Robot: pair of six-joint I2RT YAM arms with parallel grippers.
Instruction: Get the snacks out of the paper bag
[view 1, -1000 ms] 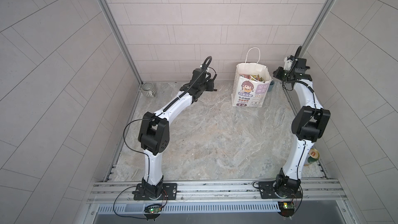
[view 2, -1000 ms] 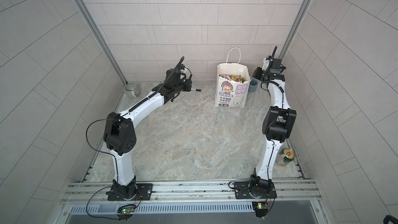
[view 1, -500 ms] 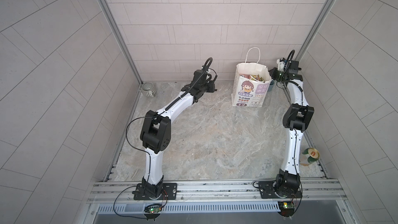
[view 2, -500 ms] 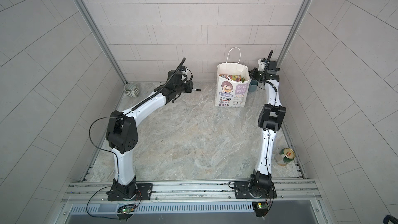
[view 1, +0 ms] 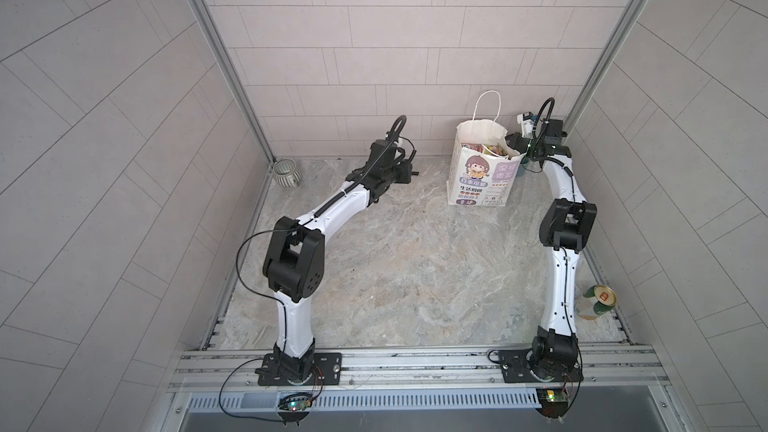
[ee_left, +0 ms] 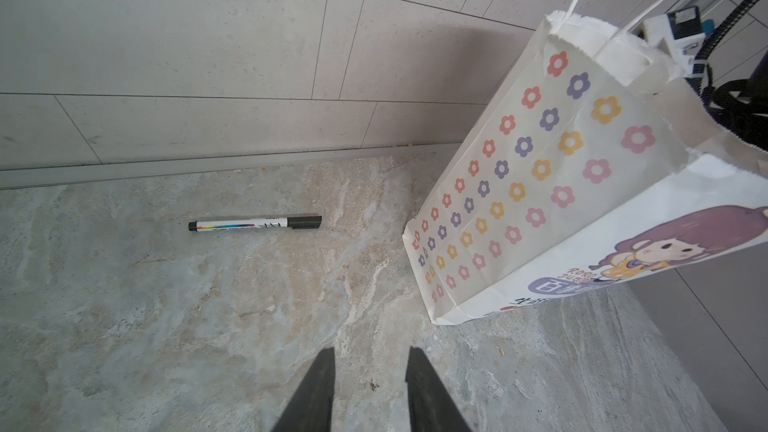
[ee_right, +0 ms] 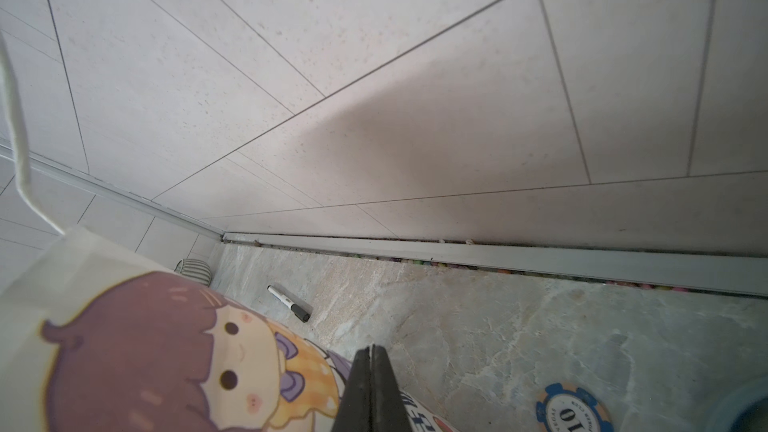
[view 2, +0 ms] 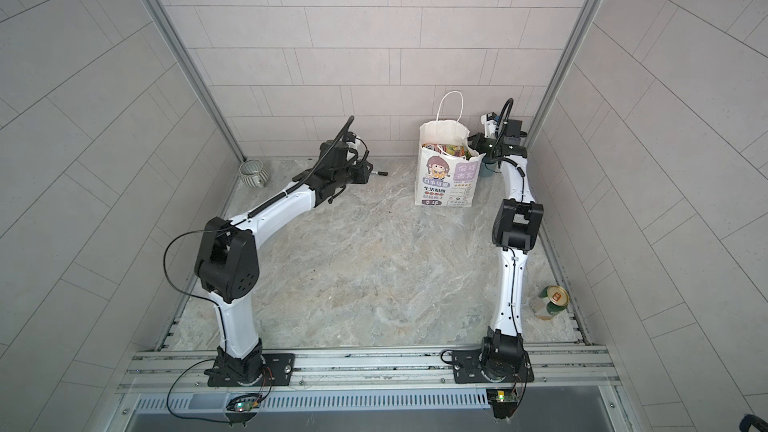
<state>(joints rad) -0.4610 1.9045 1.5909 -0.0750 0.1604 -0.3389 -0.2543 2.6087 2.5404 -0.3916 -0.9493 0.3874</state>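
Step in hand is the approach, nothing extracted yet: the snacks (view 1: 486, 148) all sit inside the paper bag (view 1: 482, 178), coloured packet tops just showing in its open mouth in both top views, none out on the table (view 1: 395, 268). Bag stands at the back of the table, right of centre, close to the rear wall. Your left gripper (ee_left: 372, 357) hangs low over bare table, short of the bag's flowered side face, jaws apart with nothing between them. The marker pen (ee_left: 255, 224) lies ahead of it near the wall, apart from bag and gripper; not your target, ignore it. Your right gripper (ee_right: 371, 353) is up at the bag's right-hand rim, jaws together. I can't tell whether paper is nipped between them or they just sit beside the printed face. My read: right steadies the mouth, left does the picking. Next move calls for raising left above the rim, coming down into the mouth from overhead, and closing on one packet's top edge. Packets look flat and glossy, so take an edge, not a face. Mind the cord handle (ee_right: 17, 147) over the opening, and the bag looks light, so a sideways shove would likely tip it
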